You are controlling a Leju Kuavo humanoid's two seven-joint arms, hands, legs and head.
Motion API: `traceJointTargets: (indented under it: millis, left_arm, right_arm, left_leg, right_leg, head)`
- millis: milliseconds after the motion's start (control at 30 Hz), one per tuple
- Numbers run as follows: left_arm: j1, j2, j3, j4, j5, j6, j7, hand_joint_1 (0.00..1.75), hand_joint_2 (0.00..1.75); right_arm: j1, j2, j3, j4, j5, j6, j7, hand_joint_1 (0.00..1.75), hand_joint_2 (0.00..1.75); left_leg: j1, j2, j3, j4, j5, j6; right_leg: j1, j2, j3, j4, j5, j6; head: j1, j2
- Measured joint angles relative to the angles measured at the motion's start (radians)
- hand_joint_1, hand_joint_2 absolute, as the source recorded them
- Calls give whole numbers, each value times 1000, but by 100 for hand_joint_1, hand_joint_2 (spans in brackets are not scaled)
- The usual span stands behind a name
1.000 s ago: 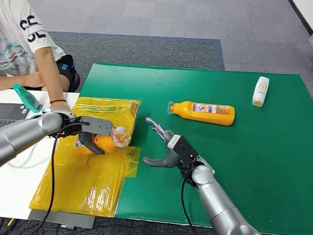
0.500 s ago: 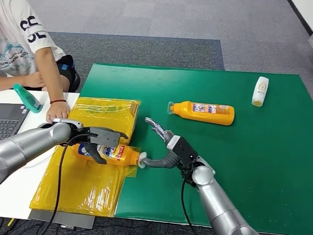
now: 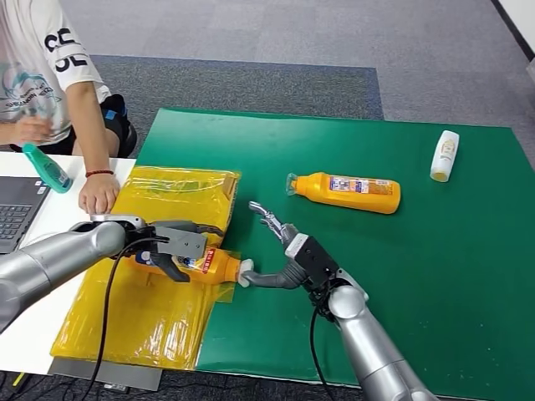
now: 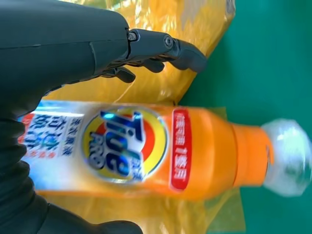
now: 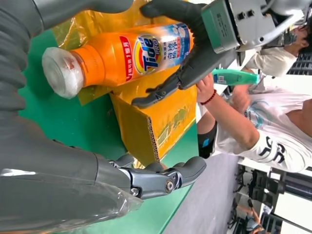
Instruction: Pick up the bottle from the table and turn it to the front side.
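You're holding the left robot hand (image 3: 165, 245) open around the orange bottle, which is lying sideways on the yellow plastic sheet (image 3: 145, 313) at the green table (image 3: 379, 276) edge, and the front label is showing to both wrist cameras. The right robot hand (image 3: 277, 251) is waiting with fingers spread and nothing in it, thumb right at the white cap (image 3: 245, 272). Be rolling the wrist slowly, keeping the hand open around the body, and watching that label as you're turning
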State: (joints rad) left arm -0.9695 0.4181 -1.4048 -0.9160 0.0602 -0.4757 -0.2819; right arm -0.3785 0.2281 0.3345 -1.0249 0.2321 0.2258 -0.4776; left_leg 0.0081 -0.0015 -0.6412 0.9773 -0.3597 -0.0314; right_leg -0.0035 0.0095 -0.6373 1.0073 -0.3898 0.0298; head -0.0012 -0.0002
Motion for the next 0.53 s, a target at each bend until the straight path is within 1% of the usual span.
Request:
traceJointTargets:
  millis: [67, 100, 167, 200, 300, 400, 500, 533]
  left_arm:
    - [64, -6, 71, -31, -55, 93, -49, 0, 175]
    - [109, -14, 121, -58, -92, 145, -80, 0, 175]
    - [215, -38, 237, -130, -176, 225, -134, 0, 175]
    - [272, -54, 295, -171, -214, 248, -151, 0, 175]
    - [423, -96, 442, -286, -283, 273, -175, 0, 175]
    - [553, -122, 570, -391, -317, 285, -191, 0, 175]
    - [651, -139, 671, -473, -339, 286, -200, 0, 175]
    - [666, -141, 687, -485, -342, 286, -201, 0, 175]
  right_arm:
    - [15, -5, -3, -17, -2, -5, 6, 0, 175]
    - [24, -9, -6, -26, -5, -6, 9, 0, 175]
    - [46, -17, -15, -44, -17, -3, 12, 0, 175]
    - [57, -21, -20, -53, -26, 1, 12, 0, 175]
    - [91, -32, -37, -85, -51, 18, 11, 0, 175]
    - [131, -48, -57, -130, -67, 28, 10, 0, 175]
    - [162, -61, -72, -182, -72, 33, 11, 0, 175]
    - [167, -63, -74, -191, -72, 33, 11, 0, 175]
  left_leg:
    - [0, 0, 0, 0, -1, 1]
    - [-1, 0, 0, 0, -1, 1]
    - [-1, 0, 0, 0, -2, 2]
    - [-2, 0, 0, 0, -3, 3]
    - [-2, 1, 0, 0, -5, 4]
    - [-3, 2, 0, 0, -6, 4]
    - [-3, 1, 0, 0, -6, 4]
    - [-2, 1, 0, 0, -6, 4]
  right_leg:
    - [-1, 0, 0, 0, 0, 1]
    - [-1, 0, 0, 0, -1, 1]
    - [-2, -1, 1, -1, -2, 2]
    - [-2, -1, 1, -1, -2, 3]
    - [-3, 2, 1, -2, -2, 3]
    - [-3, 2, 0, -3, -3, 4]
    - [-3, 2, 0, -2, -4, 4]
    - [-3, 2, 0, -2, -4, 4]
  head:
    - [0, 0]
    - [0, 0]
    - [0, 0]
    - [0, 0]
    - [0, 0]
    - [0, 0]
    - [0, 0]
    - [0, 0]
